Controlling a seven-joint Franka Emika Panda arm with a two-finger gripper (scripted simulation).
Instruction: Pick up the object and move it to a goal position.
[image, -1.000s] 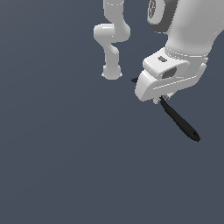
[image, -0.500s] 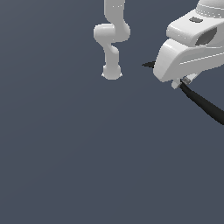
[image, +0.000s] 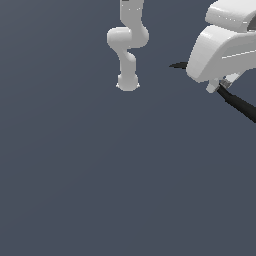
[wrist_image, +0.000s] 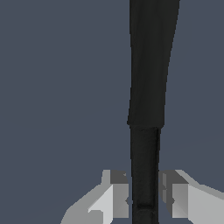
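The black spatula (image: 239, 103) is held in my gripper (image: 218, 88) at the upper right of the exterior view, lifted off the dark grey floor. One thin black end (image: 177, 65) sticks out toward the exterior view's left of the white hand, and the longer part runs down toward the right edge. In the wrist view the spatula (wrist_image: 146, 113) runs straight out from between my two fingers, which are shut against its narrow part; one fingertip (wrist_image: 119, 197) shows on each side. My gripper (wrist_image: 145, 200) is shut on the spatula.
The arm's white base and lower links (image: 127, 45) stand at the upper middle of the exterior view. A plain dark grey floor (image: 100, 175) fills the remainder of both views.
My gripper has carried the spatula up and toward the exterior view's right, closer to the camera. The grip on it has stayed shut.
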